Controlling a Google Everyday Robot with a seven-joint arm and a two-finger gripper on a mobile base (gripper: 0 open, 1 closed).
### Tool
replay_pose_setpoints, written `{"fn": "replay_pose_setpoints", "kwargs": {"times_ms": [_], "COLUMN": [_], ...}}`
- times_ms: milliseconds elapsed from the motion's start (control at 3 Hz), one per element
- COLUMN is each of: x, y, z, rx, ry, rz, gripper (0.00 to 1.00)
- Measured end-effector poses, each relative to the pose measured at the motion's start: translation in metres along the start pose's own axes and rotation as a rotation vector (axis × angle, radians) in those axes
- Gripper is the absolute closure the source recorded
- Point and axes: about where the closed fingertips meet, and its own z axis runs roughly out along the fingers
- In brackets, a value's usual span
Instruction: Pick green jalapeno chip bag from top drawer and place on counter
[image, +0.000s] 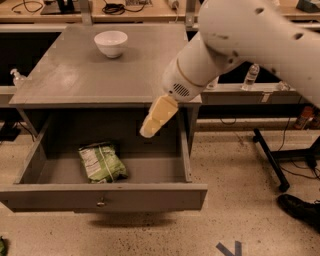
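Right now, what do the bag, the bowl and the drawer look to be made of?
Bag: thin plastic film, by its crinkles and slight sheen. Bowl: smooth glossy white, ceramic or hard plastic. Drawer: matte grey-painted board, probably wood; knob looks metal. Gripper, pale yellowish, probably plastic, hangs above the drawer, right of the bag.
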Motion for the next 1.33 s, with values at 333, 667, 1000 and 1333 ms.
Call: {"fn": "replay_pose_setpoints", "kwargs": {"times_ms": [333,667,1000,1333], "x": [-0.007,-0.013,-0.021,-0.033], "y": [-0.005,0.010,0.042,0.082], "z": [0.001,0.022,0.056,0.112], "rx": [0.025,-0.043,-0.109,-0.123], "ry": [-0.024,-0.043,-0.093,-0.138], "rz": [-0.004,-0.054,-0.153,-0.260], "gripper": [0.00,0.00,0.00,0.14]}}
